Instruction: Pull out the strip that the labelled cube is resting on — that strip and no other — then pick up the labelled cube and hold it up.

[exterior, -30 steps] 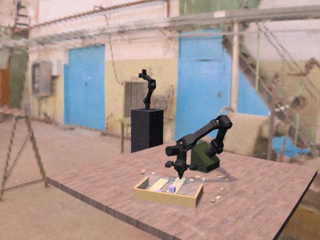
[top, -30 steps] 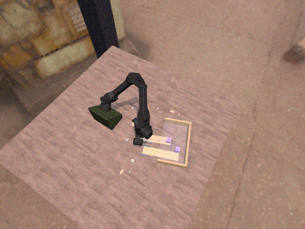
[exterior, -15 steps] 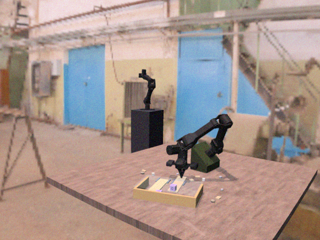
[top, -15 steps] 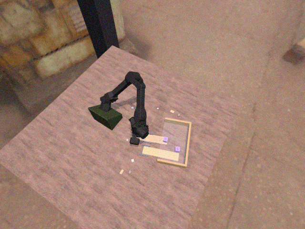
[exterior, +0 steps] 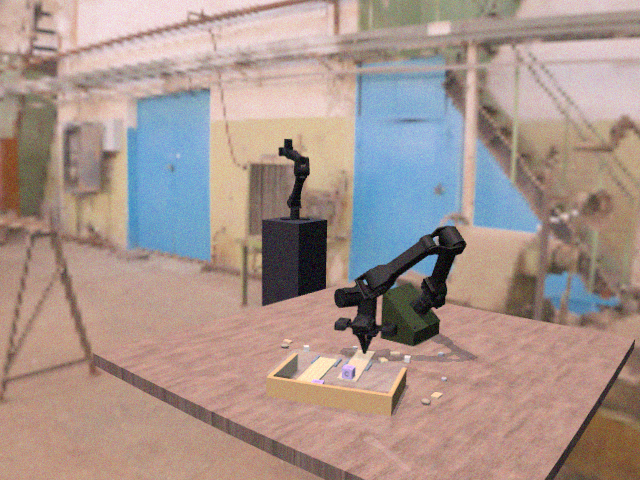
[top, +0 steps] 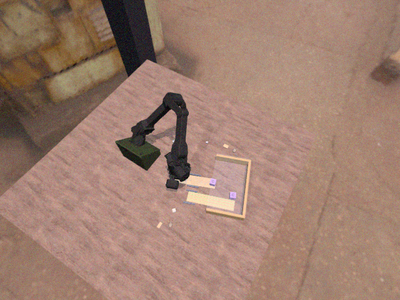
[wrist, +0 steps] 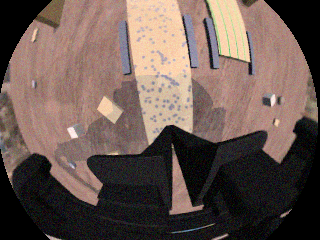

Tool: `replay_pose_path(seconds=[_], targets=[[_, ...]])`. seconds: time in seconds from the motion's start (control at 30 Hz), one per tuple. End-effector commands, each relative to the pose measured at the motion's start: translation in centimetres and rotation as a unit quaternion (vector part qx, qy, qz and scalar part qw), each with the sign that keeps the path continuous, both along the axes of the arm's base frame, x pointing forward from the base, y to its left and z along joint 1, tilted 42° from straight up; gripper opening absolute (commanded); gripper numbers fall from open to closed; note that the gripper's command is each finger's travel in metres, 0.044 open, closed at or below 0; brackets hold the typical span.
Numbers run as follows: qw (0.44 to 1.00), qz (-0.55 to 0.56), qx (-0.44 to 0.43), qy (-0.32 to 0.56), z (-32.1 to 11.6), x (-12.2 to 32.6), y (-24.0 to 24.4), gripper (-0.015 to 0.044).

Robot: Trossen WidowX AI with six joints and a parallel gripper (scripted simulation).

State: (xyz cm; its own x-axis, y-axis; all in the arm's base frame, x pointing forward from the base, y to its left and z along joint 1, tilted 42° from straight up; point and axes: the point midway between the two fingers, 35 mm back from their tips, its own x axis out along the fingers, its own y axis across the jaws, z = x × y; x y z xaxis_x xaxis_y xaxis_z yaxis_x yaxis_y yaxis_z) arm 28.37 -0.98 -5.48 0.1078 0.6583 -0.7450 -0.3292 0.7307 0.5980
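My gripper (exterior: 365, 351) (wrist: 169, 128) is shut with nothing seen between its fingers. Its tips are down at the near end of the dotted strip (top: 202, 181) (exterior: 360, 360) (wrist: 160, 47); in the top view the arm hides them. A purple cube (top: 212, 182) (exterior: 348, 372) with a letter like C sits near this strip's far end. The lined strip (top: 210, 200) (exterior: 316, 369) (wrist: 231, 30) lies beside it, between its own rails. A second purple cube (top: 232, 195) (exterior: 317, 381) with a similar mark is at its far end; whether it rests on it is unclear.
A low wooden wall (top: 247, 190) (exterior: 330, 395) encloses the strips' far ends on three sides, open toward the arm. Dark rails (top: 193, 186) (wrist: 191, 41) flank the strips. Small white blocks (top: 174, 210) (wrist: 75, 131) and tan chips (top: 159, 225) (wrist: 110, 109) lie scattered around.
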Motion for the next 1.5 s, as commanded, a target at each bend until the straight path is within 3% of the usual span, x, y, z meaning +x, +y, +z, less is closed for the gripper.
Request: replay_pose_path(seconds=[0.0, 1.47], targets=[[1.0, 0.006, 0.0, 0.011, -0.5, -1.4, 0.3, 0.0], [1.0, 0.006, -0.001, 0.012, -1.8, -6.0, -0.6, 0.0]])
